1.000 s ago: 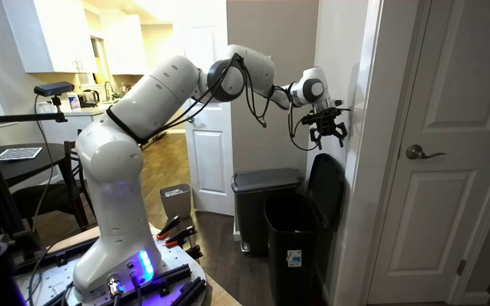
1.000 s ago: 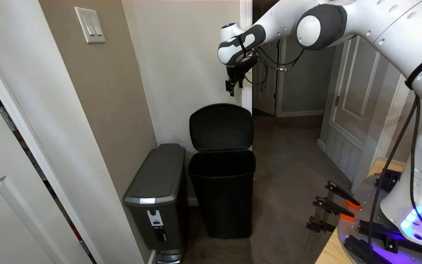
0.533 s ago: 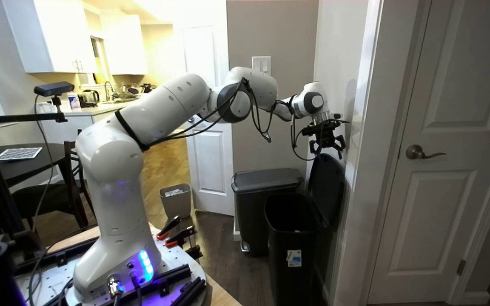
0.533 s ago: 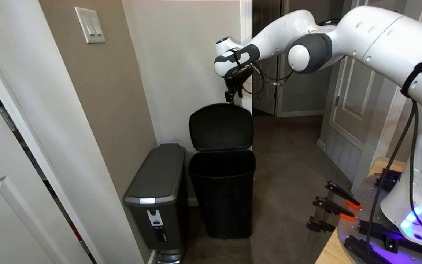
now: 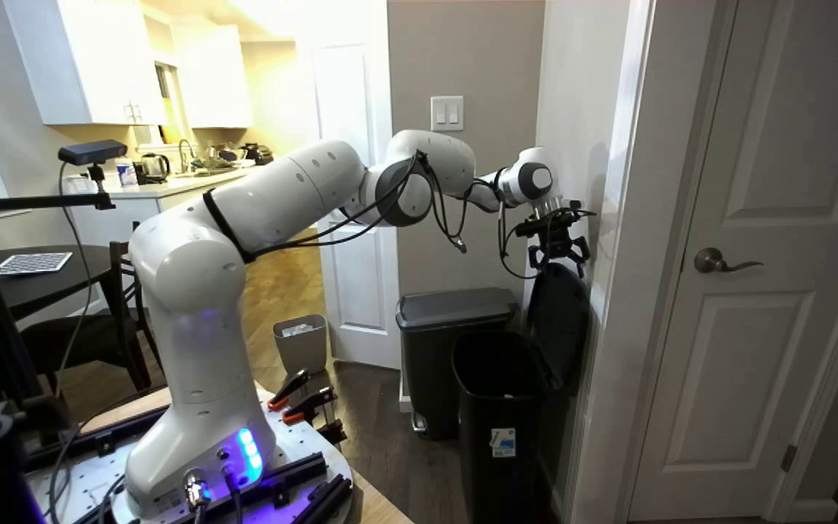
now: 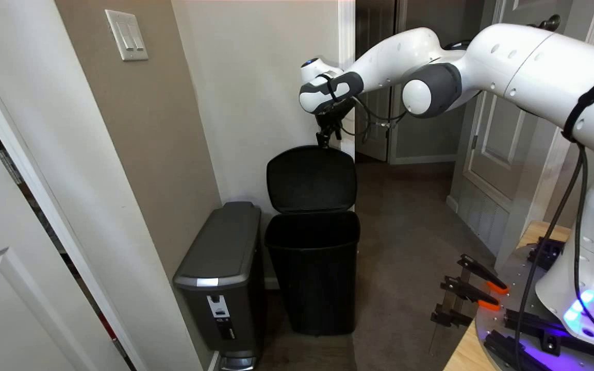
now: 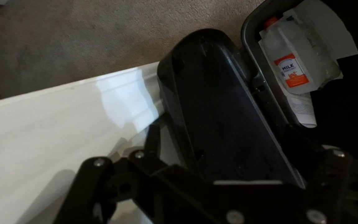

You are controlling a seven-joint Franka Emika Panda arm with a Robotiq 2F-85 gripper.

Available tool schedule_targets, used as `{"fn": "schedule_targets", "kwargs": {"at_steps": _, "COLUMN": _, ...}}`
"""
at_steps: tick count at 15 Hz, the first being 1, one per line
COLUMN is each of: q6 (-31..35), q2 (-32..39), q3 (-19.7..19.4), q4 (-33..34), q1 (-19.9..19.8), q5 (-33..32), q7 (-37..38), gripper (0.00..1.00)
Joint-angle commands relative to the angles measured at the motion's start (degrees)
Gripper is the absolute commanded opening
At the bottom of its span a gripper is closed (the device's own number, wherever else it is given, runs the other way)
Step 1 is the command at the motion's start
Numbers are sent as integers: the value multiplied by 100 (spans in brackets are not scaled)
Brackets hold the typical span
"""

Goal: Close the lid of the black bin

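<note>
Gripper (image 5: 559, 268) jaws are hanging apart at the top edge of the lid (image 5: 559, 324), which is leaning open at their six o'clock in an exterior view — the reach is looking nearly done, the closing swing waiting. At seven o'clock the black bin (image 5: 479, 437) is gaping; black on black is hiding any jaw contact.
</note>
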Motion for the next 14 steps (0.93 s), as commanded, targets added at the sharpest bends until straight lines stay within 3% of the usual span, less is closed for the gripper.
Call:
{"fn": "schedule_targets", "kwargs": {"at_steps": 1, "q6": -1, "q2": 0, "q3": -2, "q4": 2, "q1": 0, "q5": 0, "q7": 0, "gripper": 100}}
{"fn": "schedule_targets", "kwargs": {"at_steps": 8, "q6": 210, "q2": 211, "q3": -11, "q4": 235, "q1": -46, "q5": 25, "q7": 105, "gripper": 100}}
{"fn": "schedule_targets", "kwargs": {"at_steps": 14, "q6": 1223, "q2": 634, "q3": 23, "q4": 501, "q1": -87, "q5": -2, "q7": -129, "gripper": 100}}
